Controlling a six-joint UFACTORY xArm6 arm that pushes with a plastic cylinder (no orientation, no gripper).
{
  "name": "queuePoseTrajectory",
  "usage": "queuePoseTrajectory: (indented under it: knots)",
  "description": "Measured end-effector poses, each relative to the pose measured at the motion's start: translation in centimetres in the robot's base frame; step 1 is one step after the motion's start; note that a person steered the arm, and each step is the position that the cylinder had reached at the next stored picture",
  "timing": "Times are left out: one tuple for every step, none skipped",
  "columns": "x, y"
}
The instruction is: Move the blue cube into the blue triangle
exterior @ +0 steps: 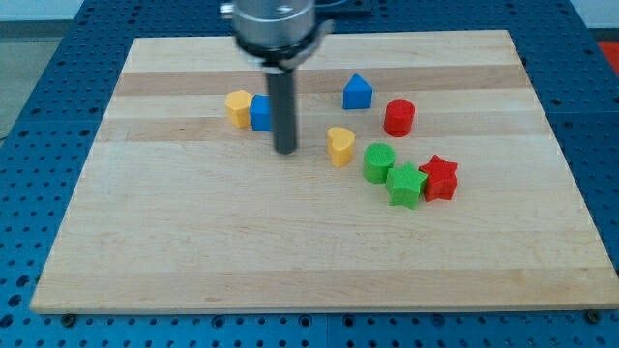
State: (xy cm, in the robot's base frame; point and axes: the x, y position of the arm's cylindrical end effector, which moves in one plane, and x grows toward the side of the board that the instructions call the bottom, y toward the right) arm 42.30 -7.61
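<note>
Camera view shows my tip [285, 151] resting on the wooden board [193, 261] just to the view's right of, and a little below, the blue cube [259, 113], whose right side is hidden behind my rod. I have no claw to open or close, only the bare rod, and it holds nothing. The cube sits in the board's upper middle, toward the top edge, touching or all but touching a yellow block [239, 107] on its left. The blue triangle [358, 92] lies to the view's right of the cube, slightly nearer the top edge, with clear board between them. So I judge that I stand on the wrong side: the push must run rightward, and my tip needs to get round to the cube's left, where the yellow block crowds the spot. Further right and lower are a red cylinder [398, 117], a yellow heart [339, 146], a green cylinder [378, 161], a green star [405, 185] and a red star [440, 178], all below the likely path.
</note>
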Motion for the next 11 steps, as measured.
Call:
queuePoseTrajectory:
  knots:
    - [-2.7, -5.1]
    - [-5.8, -0.7]
    - [-5.3, 9.1]
    - [-6.2, 10.7]
    - [-6.3, 6.5]
    - [-6.9, 10.2]
    - [-8.1, 13.5]
    - [-9.3, 13.3]
    - [-10.3, 13.3]
    - [-10.9, 13.2]
    - [-9.0, 13.0]
